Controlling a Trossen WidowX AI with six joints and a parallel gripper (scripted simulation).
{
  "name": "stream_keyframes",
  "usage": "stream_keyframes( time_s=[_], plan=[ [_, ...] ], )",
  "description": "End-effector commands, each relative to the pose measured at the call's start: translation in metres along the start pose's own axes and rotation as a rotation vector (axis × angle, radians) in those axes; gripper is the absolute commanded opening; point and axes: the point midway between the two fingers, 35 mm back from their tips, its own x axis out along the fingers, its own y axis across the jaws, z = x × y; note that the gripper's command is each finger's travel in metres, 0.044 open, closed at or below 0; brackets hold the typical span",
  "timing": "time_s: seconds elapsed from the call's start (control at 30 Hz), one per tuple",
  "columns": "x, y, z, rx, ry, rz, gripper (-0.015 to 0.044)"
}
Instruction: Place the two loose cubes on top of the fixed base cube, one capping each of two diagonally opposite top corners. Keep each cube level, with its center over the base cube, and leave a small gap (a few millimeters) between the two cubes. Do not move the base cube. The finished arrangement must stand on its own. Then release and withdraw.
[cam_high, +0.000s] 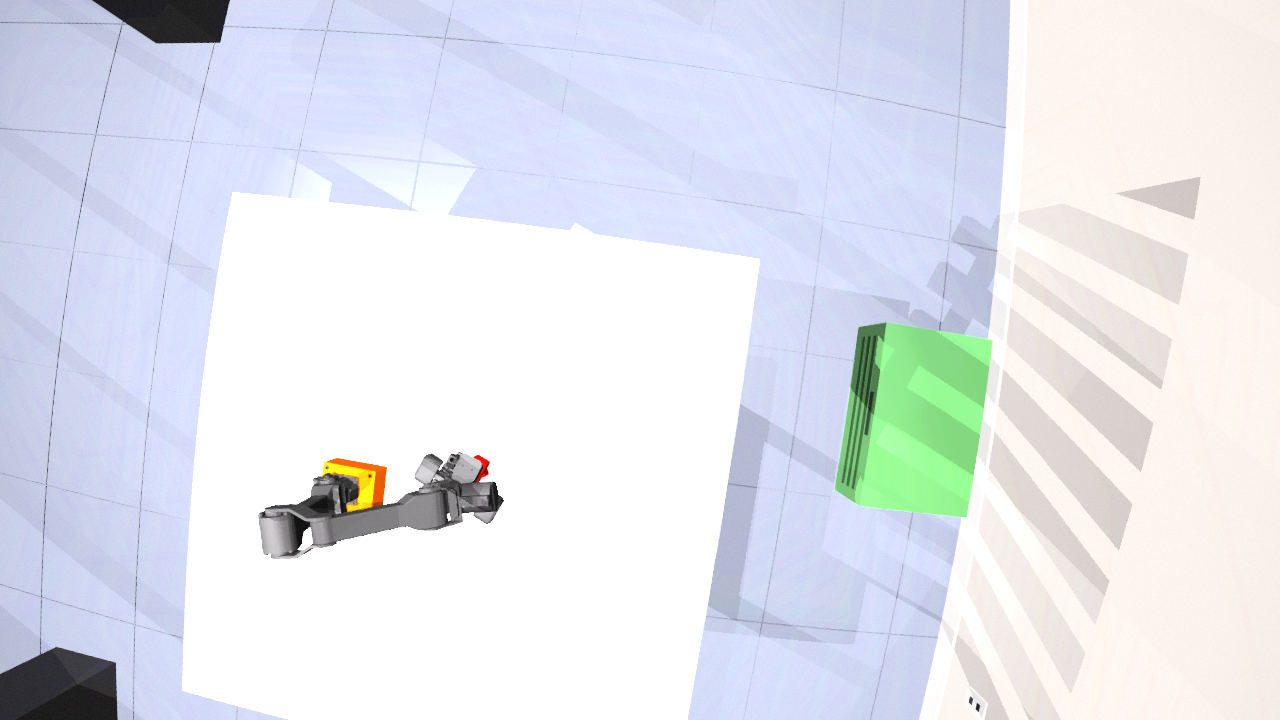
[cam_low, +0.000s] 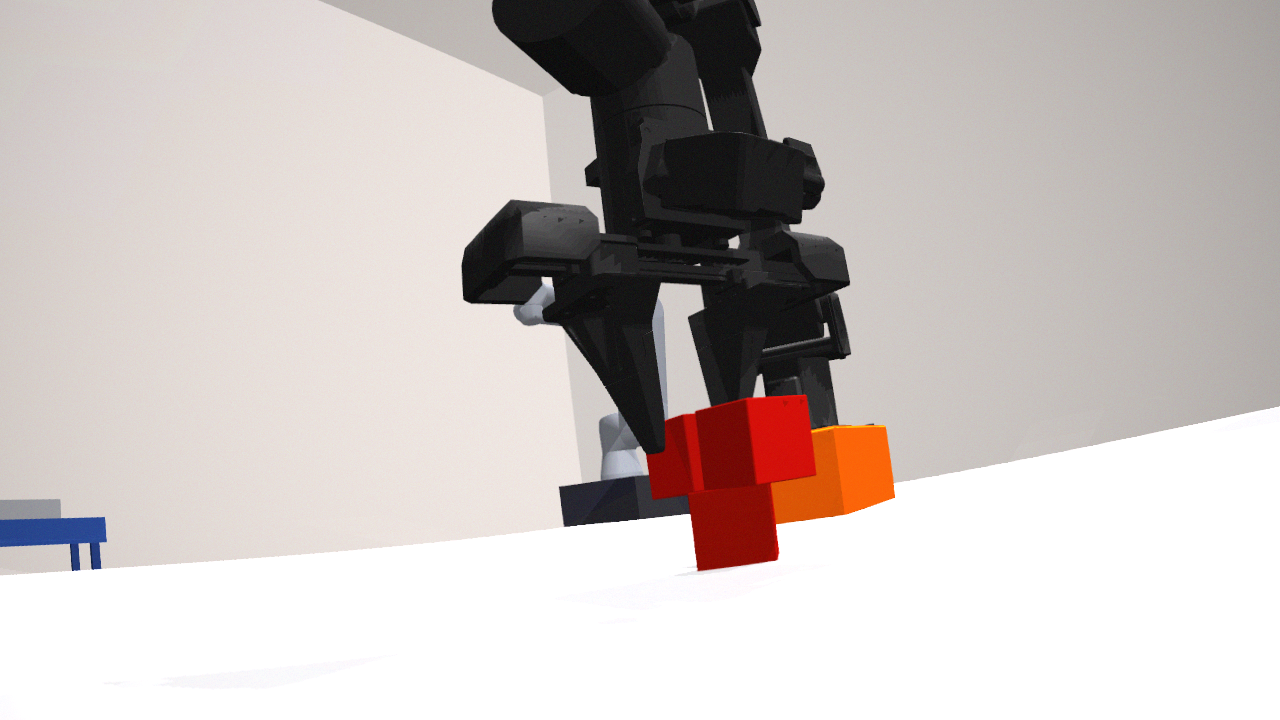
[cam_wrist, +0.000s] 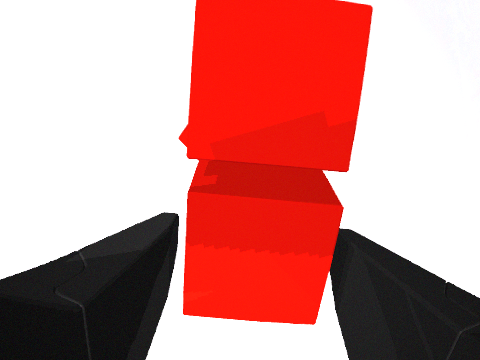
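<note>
The red base cube (cam_low: 733, 530) stands on the white table top; a small corner of it (cam_wrist: 184, 136) shows in the wrist view. One loose red cube (cam_low: 784, 443) (cam_wrist: 280, 75) rests level on it, overhanging toward the exterior camera. The other loose red cube (cam_low: 678, 470) (cam_wrist: 255, 285) sits behind it at about the same height, tilted, its outer edge lower. A narrow gap seems to part them, its width unclear. My gripper (cam_low: 698, 425) (cam_wrist: 255, 237) is open around this rear cube; a gap shows at the left finger, while the right finger is very near or touching. The rear cube's contact with the base is hidden.
An orange block (cam_high: 377, 485) (cam_low: 864, 470) is at the arm's base, behind the cubes in the exterior view. A green cabinet (cam_high: 930, 420) stands beyond the table's right edge. A grey robot (cam_low: 619, 456) and a blue table (cam_low: 53, 530) are in the background.
</note>
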Motion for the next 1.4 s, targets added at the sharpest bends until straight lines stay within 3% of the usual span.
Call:
stream_keyframes(
  time_s=[0.0, 1.37],
  plan=[
    [-0.006, 0.0, 0.0, 0.001, -0.002, 0.001, 0.0205],
    [-0.055, 0.0, 0.0, 0.0, 0.0, 0.0, 0.0205]
  ],
)
